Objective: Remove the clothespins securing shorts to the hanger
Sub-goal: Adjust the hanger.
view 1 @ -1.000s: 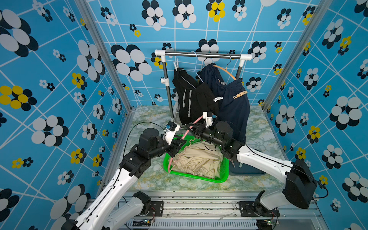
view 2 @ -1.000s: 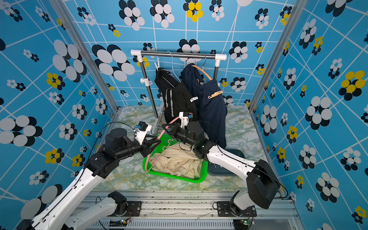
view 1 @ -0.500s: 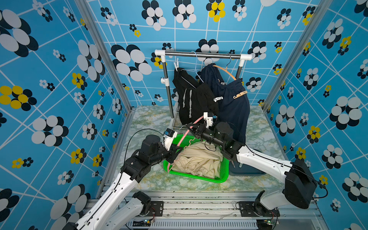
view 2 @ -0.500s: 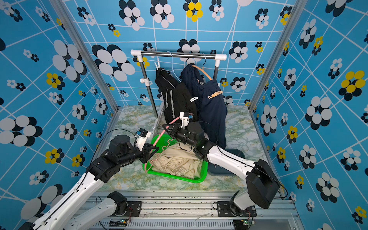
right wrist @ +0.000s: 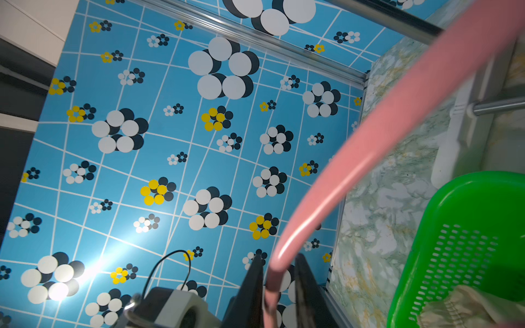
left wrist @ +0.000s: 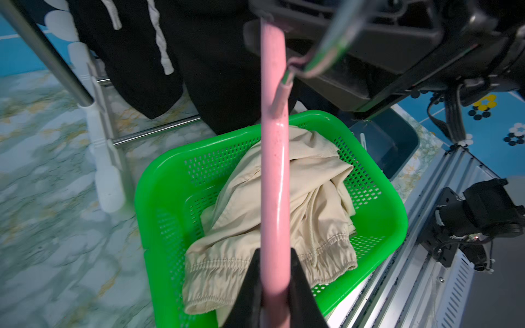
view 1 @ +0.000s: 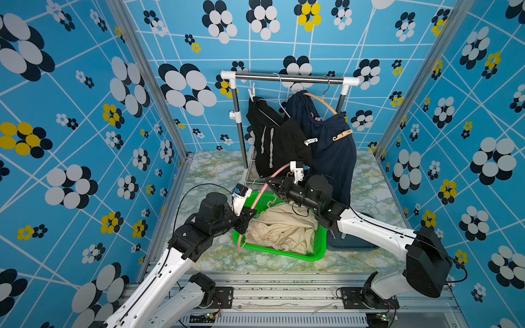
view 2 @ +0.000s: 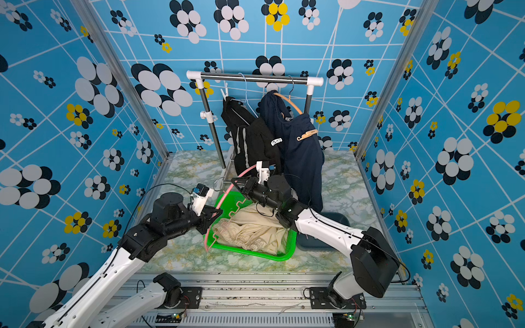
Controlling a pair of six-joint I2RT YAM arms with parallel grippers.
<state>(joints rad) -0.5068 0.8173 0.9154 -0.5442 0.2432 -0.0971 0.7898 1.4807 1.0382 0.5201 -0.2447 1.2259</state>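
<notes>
Well, the green basket [left wrist: 145, 193] on the desk [view 1: 210, 170] holds one pair, the beige shorts [left wrist: 241, 204]. Beside it, the dark bin [left wrist: 397, 147] has one white bit [left wrist: 363, 141] inside, perhaps a clothespin; too small to tell. Two pairs hang on the rail [view 1: 287, 77]: black shorts [view 1: 278, 142] and navy shorts [view 1: 332, 159], with three clips counted: white clothespin [view 1: 310, 141], tan clothespin [view 1: 342, 135], pale clothespin [view 1: 251, 93]. The left gripper [left wrist: 275, 255] pinches the pink hanger [left wrist: 275, 184]; the right gripper [right wrist: 278, 257] sits slightly spread around it.
</notes>
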